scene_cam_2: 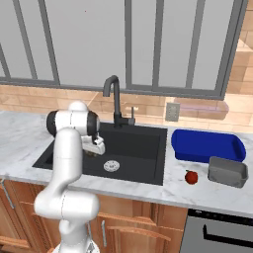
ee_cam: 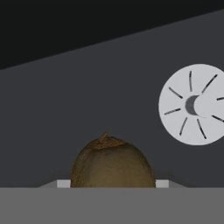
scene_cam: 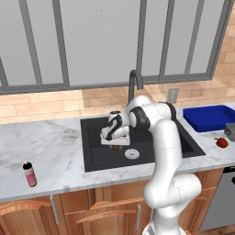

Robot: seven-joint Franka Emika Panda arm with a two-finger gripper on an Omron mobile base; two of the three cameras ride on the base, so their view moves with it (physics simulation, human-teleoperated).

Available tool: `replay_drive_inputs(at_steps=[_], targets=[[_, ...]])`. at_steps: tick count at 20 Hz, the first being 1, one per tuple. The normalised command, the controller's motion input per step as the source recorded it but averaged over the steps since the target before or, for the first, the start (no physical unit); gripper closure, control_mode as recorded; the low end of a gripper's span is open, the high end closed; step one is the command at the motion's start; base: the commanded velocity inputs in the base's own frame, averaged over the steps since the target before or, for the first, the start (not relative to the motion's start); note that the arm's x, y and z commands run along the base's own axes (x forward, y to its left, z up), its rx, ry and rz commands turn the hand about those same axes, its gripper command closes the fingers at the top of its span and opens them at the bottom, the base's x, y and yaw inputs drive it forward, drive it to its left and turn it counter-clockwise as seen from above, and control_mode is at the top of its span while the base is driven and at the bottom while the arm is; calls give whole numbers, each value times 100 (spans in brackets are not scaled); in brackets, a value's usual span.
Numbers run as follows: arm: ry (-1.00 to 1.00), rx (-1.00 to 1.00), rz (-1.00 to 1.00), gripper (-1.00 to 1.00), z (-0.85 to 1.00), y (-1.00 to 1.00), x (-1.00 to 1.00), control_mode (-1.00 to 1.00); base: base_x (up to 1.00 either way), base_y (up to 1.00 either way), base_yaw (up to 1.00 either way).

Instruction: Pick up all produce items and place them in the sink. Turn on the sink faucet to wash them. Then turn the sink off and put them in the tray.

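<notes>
Brownish-olive round produce item [ee_cam: 113, 162] held over the matte-black rectangular sink basin [scene_cam: 94, 144].
The item is seen pinched between the two fingers of the gripper [scene_cam: 115, 147], their tips visible beside it; the round silver drain [ee_cam: 195, 105] is seen at its 2 o'clock.

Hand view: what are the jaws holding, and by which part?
The brownish-olive produce item, clamped across its sides between the jaws, low over the sink floor.
</notes>
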Motion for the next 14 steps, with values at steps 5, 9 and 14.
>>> replay_drive_inputs(at_steps=[5,9,14], targets=[[0,0,0,100,-27,-8,13,-100,0,0,0],[0,0,0,100,-25,-2,18,-100,0,0,0],[0,0,0,100,-24,-1,6,-100,0,0,0]])
